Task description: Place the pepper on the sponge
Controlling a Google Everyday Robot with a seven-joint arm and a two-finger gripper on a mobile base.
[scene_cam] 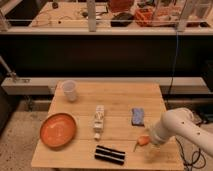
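The pepper [142, 141], small and orange with a thin stem pointing down-left, lies on the wooden table [120, 97] near its front right corner. My gripper [151, 145] is at the end of the white arm that comes in from the right. It is low over the table, right beside the pepper's thick end, and it is open. The arm hides whether it touches the pepper. The sponge [137, 116], a blue-grey pad, lies flat a short way behind the pepper.
An orange plate [57, 130] sits at the front left and a clear cup [70, 91] at the back left. A white bottle [99, 120] lies mid-table. A black-and-white striped block [110, 154] lies near the front edge. A dark counter wall stands behind the table.
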